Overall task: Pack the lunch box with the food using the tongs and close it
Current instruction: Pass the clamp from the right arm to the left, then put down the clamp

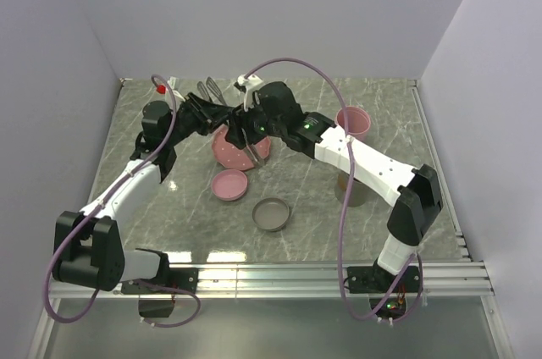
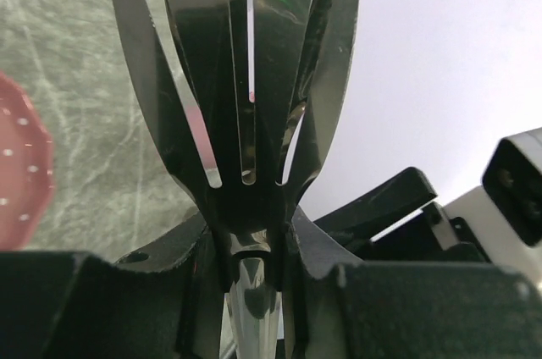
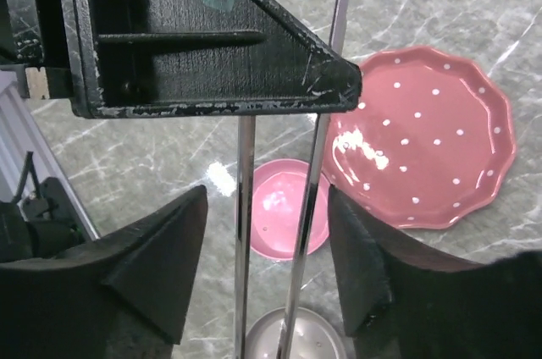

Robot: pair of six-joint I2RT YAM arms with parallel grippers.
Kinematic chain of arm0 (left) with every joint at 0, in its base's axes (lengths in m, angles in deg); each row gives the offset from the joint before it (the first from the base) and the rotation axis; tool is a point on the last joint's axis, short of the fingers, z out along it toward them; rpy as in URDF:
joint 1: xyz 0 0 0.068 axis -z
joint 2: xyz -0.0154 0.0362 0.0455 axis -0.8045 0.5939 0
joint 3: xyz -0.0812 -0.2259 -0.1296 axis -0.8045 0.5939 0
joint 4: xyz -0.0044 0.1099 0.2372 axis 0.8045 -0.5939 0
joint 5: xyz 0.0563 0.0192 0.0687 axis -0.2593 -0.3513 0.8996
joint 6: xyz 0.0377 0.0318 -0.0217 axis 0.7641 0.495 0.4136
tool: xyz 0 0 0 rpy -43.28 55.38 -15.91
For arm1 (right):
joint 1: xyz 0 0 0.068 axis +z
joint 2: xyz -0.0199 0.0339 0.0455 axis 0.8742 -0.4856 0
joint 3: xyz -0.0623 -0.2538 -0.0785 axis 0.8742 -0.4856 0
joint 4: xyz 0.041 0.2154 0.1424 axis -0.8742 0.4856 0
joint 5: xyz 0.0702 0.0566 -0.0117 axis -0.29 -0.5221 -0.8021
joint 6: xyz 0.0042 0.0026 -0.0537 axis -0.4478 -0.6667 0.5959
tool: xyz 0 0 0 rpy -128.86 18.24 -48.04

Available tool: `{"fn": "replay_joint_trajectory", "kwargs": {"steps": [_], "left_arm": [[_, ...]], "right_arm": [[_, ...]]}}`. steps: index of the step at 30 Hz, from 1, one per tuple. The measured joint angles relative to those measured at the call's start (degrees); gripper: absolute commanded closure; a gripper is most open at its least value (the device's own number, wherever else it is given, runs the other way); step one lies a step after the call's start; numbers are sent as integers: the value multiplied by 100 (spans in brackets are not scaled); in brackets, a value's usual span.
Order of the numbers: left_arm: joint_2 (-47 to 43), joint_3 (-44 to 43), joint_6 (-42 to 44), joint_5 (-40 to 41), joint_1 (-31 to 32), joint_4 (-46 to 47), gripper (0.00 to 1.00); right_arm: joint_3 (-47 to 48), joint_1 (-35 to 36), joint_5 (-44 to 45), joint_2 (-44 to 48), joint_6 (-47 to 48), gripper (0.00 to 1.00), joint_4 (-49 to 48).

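The silver tongs (image 2: 246,80) stand with their slotted heads filling the left wrist view. My left gripper (image 2: 254,245) is shut on their arms just below the heads. Both slim arms of the tongs (image 3: 313,173) run down between the fingers of my right gripper (image 3: 267,207), which is open and clear of them on each side. From above, both grippers (image 1: 206,109) (image 1: 246,126) meet over the far edge of the pink dotted plate (image 1: 229,151). The pink tub (image 1: 353,122) stands at the back right. The olive-grey tub (image 1: 350,192) is mostly hidden behind my right arm. A small red fitting sits on my left arm at the far left.
A pink lid (image 1: 229,184) and a grey lid (image 1: 271,213) lie on the marble table in front of the plate. Both lids (image 3: 275,215) (image 3: 318,338) show under my right gripper, beside the plate (image 3: 432,147). Walls close the table on three sides.
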Motion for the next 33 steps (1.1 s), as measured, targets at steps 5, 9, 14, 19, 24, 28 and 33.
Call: {"fn": "replay_joint_trajectory", "kwargs": {"steps": [5, 9, 14, 19, 24, 28, 33], "left_arm": [[90, -415, 680, 111, -85, -726, 100], [319, -916, 1360, 151, -197, -1340, 100], [828, -1753, 2437, 212, -238, -2184, 95], [1843, -3141, 3777, 422, -203, -3563, 94], [3119, -4841, 5115, 999, -33, -5036, 94], [3644, -5501, 5862, 1593, 50, -6039, 91], [3810, -5665, 6419, 2367, 48, -6832, 85]], "right_arm": [[-79, -96, -22, 85, 90, 9, 0], [-496, -470, -269, 428, 177, 5, 109], [-929, -1209, -595, 846, 278, 4, 446], [-1257, -1958, -798, 1344, 387, 3, 693], [-1414, -2398, -863, 1851, 479, 3, 791], [-1604, -2586, -907, 2199, 516, 2, 785], [-1738, -2662, -949, 2302, 566, 2, 809]]}}
